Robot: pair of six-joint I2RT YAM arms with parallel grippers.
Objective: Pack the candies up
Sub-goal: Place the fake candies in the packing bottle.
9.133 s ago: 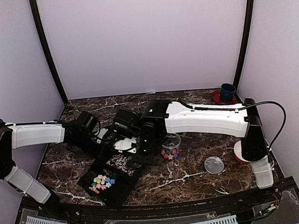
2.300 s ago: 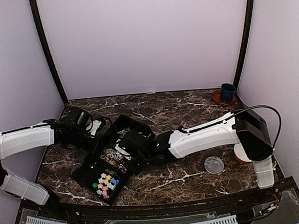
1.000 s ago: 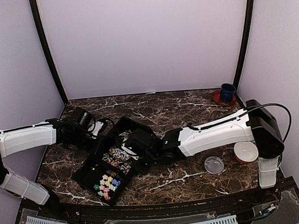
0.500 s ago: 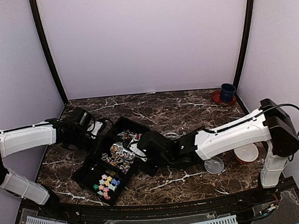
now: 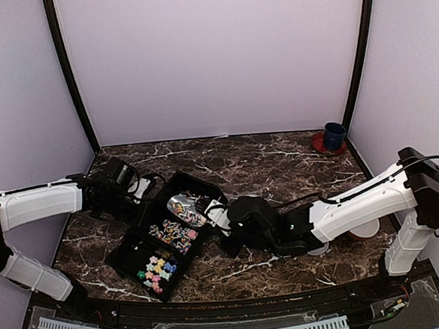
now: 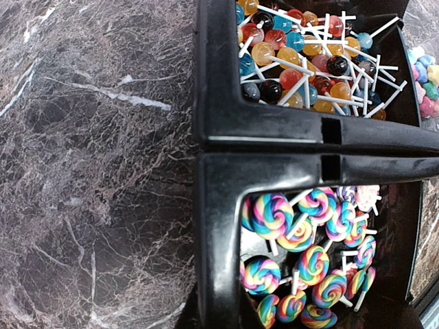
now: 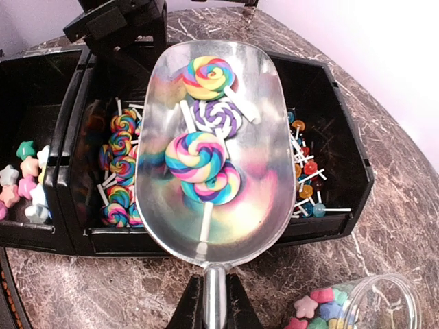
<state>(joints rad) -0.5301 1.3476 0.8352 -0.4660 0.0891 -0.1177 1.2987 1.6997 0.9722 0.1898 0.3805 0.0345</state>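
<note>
Candies (image 7: 194,154), small sweets in many colours, are sitting in three places. Four swirl lollipops on white sticks are lying in the bowl of a shiny silver metal scoop (image 7: 264,171). The scoop is hanging level over a black plastic three-compartment tray (image 7: 346,161), with its mouth pointing to 12 o'clock in the right wrist view. The right gripper (image 7: 214,305) is clamping the scoop's thin handle from 6 o'clock, its jaws drawn narrow around it.

Under the scoop, the tray's middle compartment is holding more swirl lollipops. The compartment at 3 o'clock is holding small round ball lollipops, and the one at 9 o'clock is showing pastel star shapes. At 5 o'clock of the scoop a small clear round jar (image 7: 387,301) is standing on the dark, white-veined marble tabletop (image 7: 411,205), with star candies inside it.

From above, the tray is lying aslant toward 9 o'clock of the tabletop. The stars are sitting at its 7 o'clock end and the ball lollipops at its 1 o'clock end. The left gripper (image 5: 139,200) is meeting the tray at its 10 o'clock side with jaws narrow, pinching the rim. Its own camera is showing the tray's walls and the lollipops close up, and its fingers are not appearing there.
</note>
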